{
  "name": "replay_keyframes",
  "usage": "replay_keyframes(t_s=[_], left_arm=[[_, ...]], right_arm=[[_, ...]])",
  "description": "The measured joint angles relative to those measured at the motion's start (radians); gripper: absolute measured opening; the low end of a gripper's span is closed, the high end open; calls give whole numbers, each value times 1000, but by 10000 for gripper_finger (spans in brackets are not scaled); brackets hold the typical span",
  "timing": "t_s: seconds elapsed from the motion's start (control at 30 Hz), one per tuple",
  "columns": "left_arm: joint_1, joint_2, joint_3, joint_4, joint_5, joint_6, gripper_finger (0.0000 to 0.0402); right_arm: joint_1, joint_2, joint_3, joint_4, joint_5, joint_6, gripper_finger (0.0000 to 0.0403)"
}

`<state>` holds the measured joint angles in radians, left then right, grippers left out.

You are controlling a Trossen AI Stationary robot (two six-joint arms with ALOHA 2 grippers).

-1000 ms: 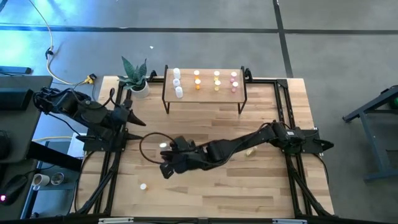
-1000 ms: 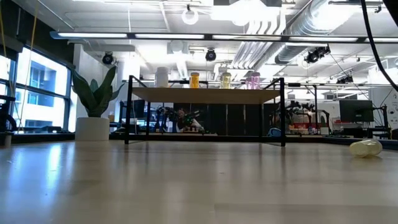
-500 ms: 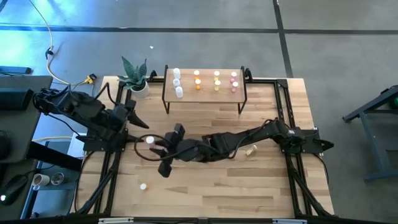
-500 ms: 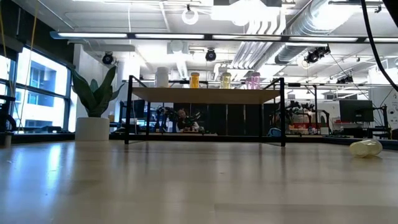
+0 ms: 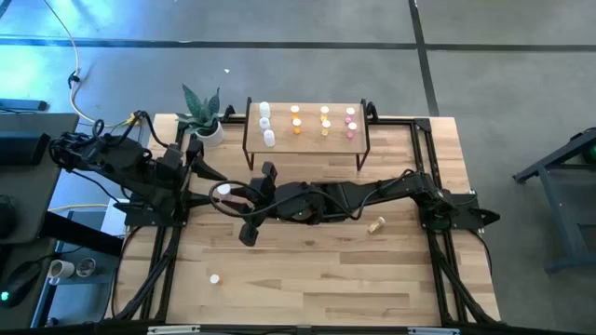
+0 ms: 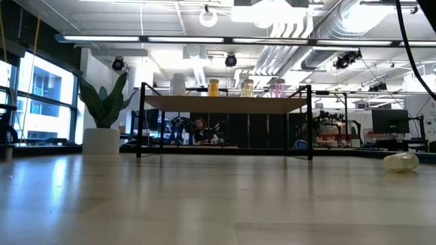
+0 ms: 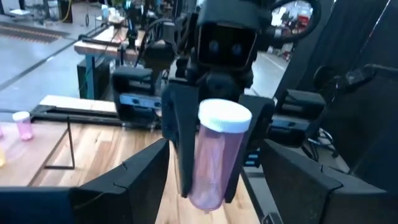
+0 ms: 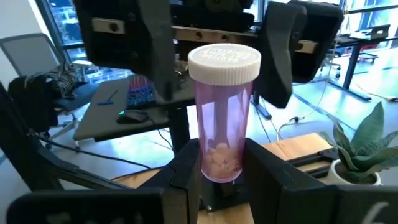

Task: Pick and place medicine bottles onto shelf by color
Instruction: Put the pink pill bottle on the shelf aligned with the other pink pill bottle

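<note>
**Pink bottle held between two grippers**

Right gripper is clamped on a pink medicine bottle with a white cap, in front of the shelf toward its plant-side end. Left gripper faces it with fingers spread wide, the bottle between them. White, orange and pink bottles stand on the shelf.

grey floor around the striped wooden table; bright windows, ceiling ducts, a potted plant.
</note>
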<state>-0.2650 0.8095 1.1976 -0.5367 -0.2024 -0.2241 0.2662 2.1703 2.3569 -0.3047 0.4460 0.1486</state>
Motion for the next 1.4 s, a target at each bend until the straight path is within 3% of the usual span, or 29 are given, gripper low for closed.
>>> replay_keyframes(t_s=[0.47, 1.0, 1.4], left_arm=[[73, 29, 0, 16, 15, 12, 236], [77, 31, 0, 32, 35, 79, 111], [77, 31, -1, 33, 35, 98, 95]], right_arm=[[-14, -14, 0, 23, -6, 0, 83], [-20, -14, -1, 6, -20, 34, 83], [-20, -14, -1, -4, -20, 30, 83]])
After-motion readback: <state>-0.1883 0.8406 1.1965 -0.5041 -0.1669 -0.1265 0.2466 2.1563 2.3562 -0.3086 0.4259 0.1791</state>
